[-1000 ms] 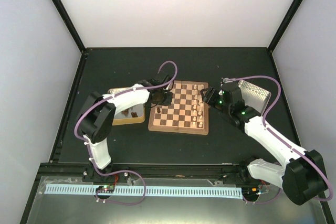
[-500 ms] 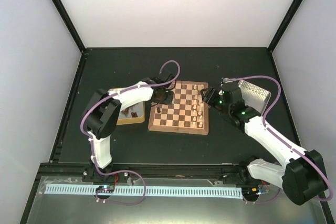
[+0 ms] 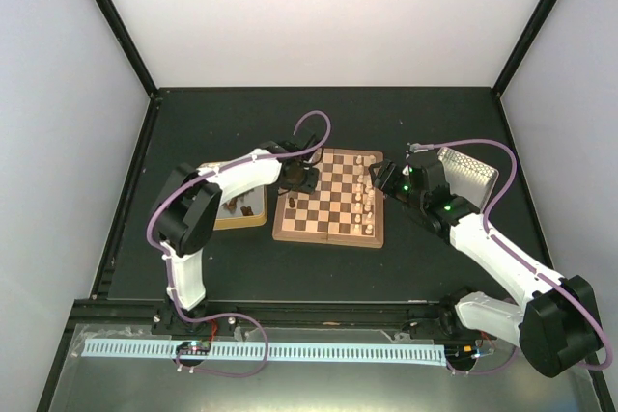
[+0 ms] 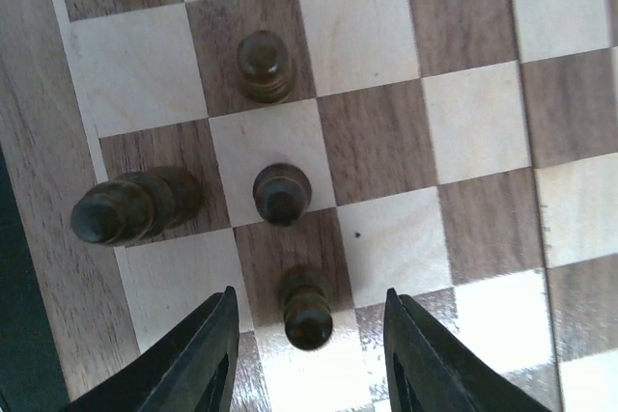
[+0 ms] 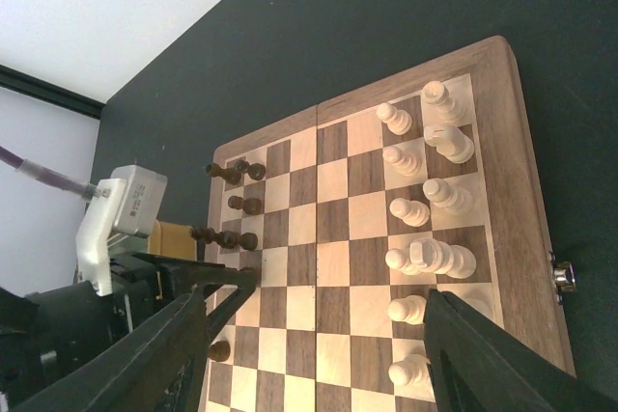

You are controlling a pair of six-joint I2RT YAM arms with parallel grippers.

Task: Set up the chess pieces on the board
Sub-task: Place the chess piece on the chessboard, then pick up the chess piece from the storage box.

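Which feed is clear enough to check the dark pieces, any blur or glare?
Left wrist view: dark pieces close, slightly soft, no strong glare, left gripper fingers blurred at the edge. Right wrist view: board sharp, evenly lit, right gripper fingers dark and soft. Top external view: back wall washed out, pieces tiny.

- The board (image 3: 323,211) lies flat near the centre of the dark table (image 3: 290,118).
- Pale chess pieces (image 3: 365,202) stand along the board's right-hand columns.
- Several dark pieces stand near the board's left edge.
- The left gripper (image 3: 297,178) is over the board's far-left corner (jaw position not resolvable here).
- The right gripper (image 3: 379,178) sits at the board's right edge, near the pale pieces.
- A yellowish tin (image 3: 241,223) lies just left of the board and holds a few dark items (image 3: 233,206).
- A perforated tray (image 3: 470,173) lies right of the board, beyond the right arm.
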